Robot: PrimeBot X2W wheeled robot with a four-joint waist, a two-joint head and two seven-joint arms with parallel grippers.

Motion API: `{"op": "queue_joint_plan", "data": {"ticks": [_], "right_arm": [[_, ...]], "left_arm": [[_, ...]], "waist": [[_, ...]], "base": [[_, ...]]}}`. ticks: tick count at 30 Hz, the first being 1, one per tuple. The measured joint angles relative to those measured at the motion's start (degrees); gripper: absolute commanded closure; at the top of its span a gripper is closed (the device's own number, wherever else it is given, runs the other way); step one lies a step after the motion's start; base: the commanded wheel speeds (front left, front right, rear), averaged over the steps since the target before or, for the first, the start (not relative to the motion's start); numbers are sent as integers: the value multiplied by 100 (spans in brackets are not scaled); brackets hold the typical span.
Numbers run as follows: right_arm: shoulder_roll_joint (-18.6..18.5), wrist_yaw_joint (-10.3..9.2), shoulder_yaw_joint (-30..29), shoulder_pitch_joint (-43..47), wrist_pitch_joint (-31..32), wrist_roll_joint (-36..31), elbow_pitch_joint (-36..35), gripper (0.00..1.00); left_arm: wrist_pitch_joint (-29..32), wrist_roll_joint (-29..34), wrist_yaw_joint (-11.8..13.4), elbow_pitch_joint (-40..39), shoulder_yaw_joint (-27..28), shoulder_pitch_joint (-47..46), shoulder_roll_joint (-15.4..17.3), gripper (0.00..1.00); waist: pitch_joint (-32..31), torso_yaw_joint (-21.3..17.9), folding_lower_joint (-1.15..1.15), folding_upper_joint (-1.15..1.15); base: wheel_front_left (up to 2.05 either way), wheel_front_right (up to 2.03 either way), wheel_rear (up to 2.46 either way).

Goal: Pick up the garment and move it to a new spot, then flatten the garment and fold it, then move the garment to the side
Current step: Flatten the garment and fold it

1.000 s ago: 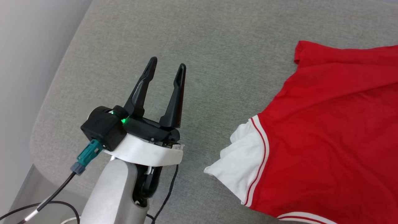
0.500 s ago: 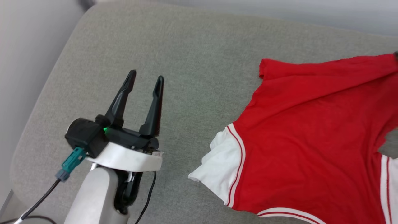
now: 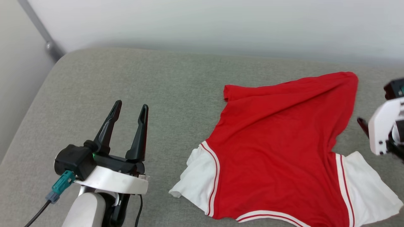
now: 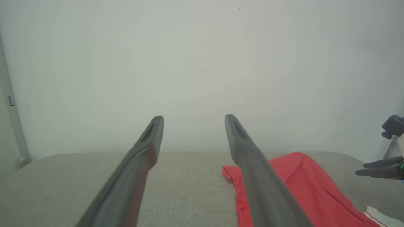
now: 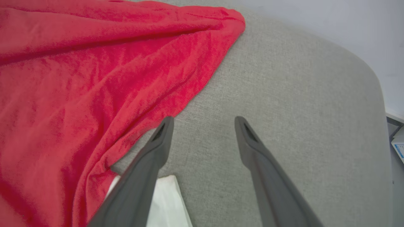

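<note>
both grippers released, garment lying on the cushion

in the right half of the head view, spread over a grey cushion [image 3: 126,72]: the garment [image 3: 277,148], plain red side up, rumpled, with a long fold along its upper edge. at its lower left and lower right, white sleeves [image 3: 197,176] edged in red-white stripe trim; more of that trim along the bottom edge of the frame.

at the lower left of the head view, well apart from the garment: the left gripper [image 3: 131,105], fingers spread, nothing between them. in the left wrist view, pointing toward a pale wall [image 4: 202,47] above the cushion, with the garment at lower right.

in the right wrist view: the right gripper [image 5: 204,121], released and empty, bare cushion in the gap between its fingers. garment at the left of that frame, one finger crossing its red edge and a white sleeve corner; touching or not, cannot tell.
</note>
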Motion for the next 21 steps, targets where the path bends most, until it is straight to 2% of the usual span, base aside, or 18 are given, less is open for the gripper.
{"op": "queue_joint_plan", "data": {"ticks": [10,12,21], "right_arm": [[-678,-1,-254,1693,441,549,-761,0],[-716,-2,-388,1970,533,747,-1031,0],[-879,-3,-991,2507,691,734,-1690,0]], "left_arm": [[0,-25,0,-64,25,171,-3,0],[0,-25,0,-81,36,198,-9,0],[0,-15,0,-65,-81,63,-86,0]], "waist": [[-147,-325,-1,0],[-117,-359,0,0],[105,-362,-1,0]], "base": [[0,0,0],[0,0,0],[0,0,0]]}}
